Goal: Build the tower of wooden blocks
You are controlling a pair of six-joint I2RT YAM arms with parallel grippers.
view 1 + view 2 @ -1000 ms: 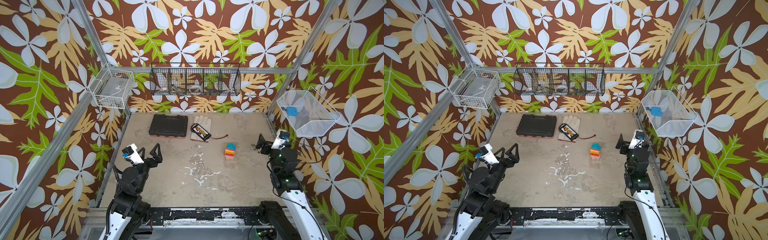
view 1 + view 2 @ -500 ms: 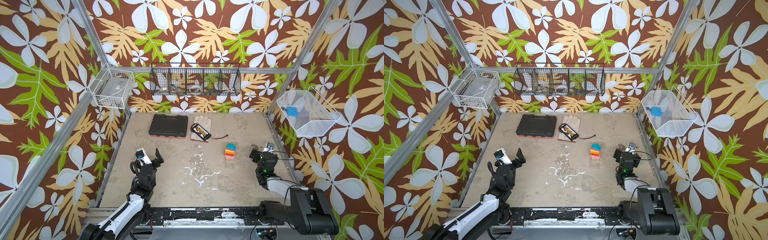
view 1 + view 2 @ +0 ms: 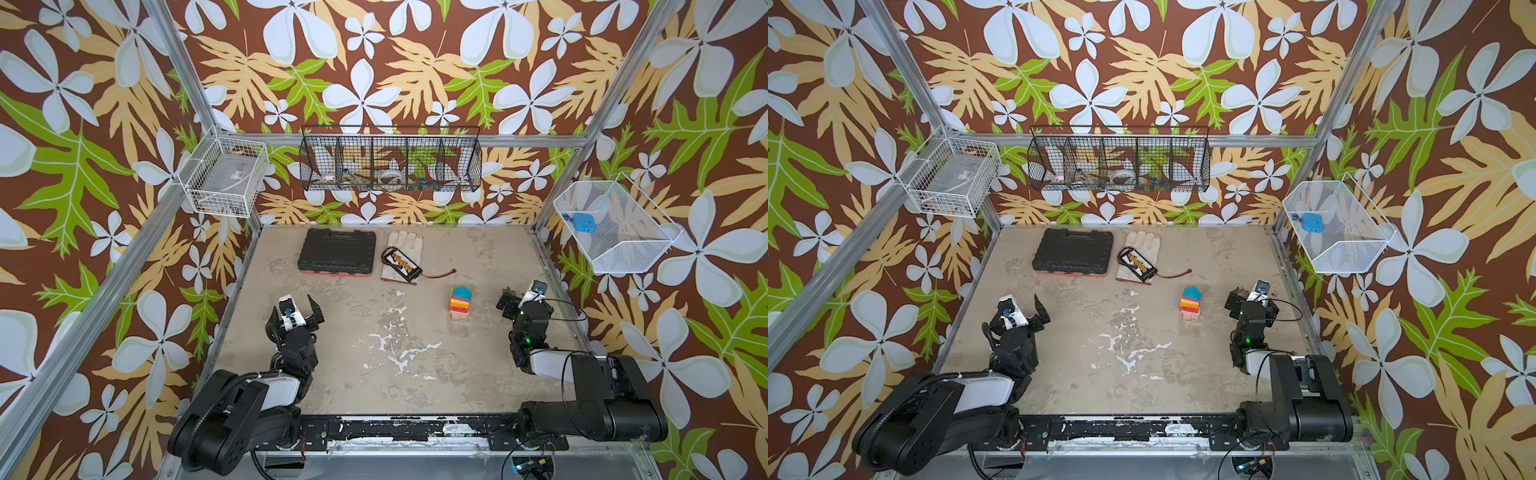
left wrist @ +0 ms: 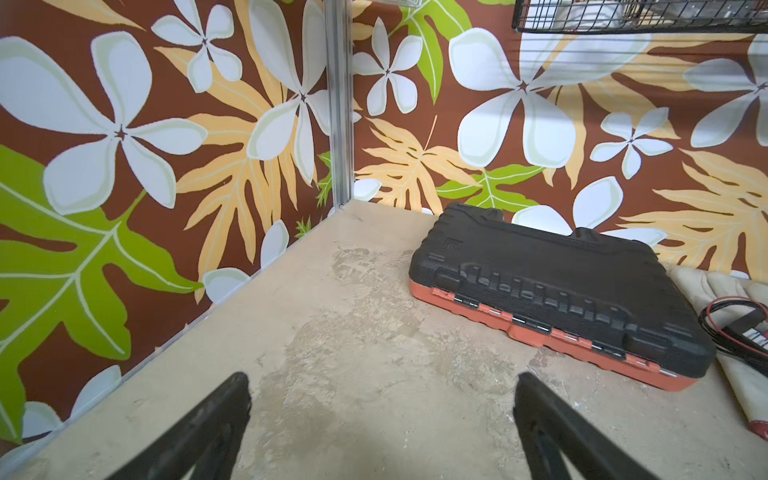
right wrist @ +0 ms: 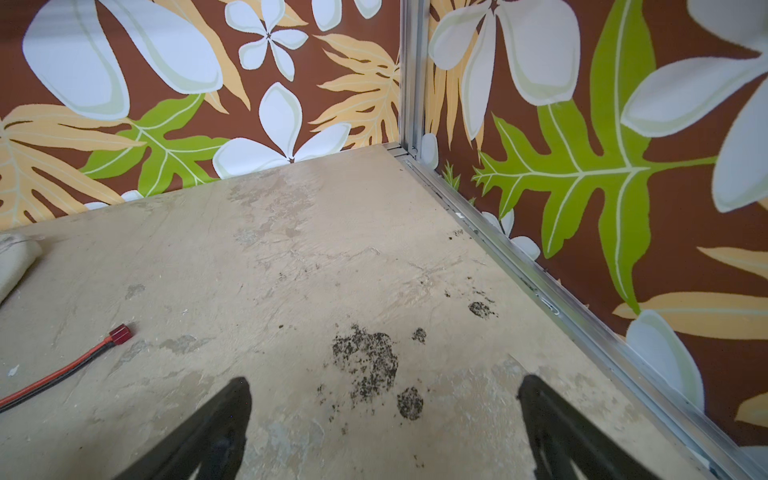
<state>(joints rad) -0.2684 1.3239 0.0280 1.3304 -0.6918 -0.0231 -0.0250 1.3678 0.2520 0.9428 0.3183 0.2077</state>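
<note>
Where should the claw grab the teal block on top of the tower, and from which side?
Likely its two flat side faces, straight down from above: the teal block sits topmost with sides free, and a sideways push could topple the tower. The open right claw is nearest.

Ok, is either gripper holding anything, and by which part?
Nothing is held: left gripper and right gripper are open and empty; the tower stands apart.

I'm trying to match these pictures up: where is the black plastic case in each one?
Top view: black case lies at the back of the table, left of middle.
Top view: same place, back and left of middle.
Left wrist view: lying flat, orange edge facing the camera.
Right wrist view: not in it.
Shared landmark: the pale glove beside the case, visible in all four.
</note>
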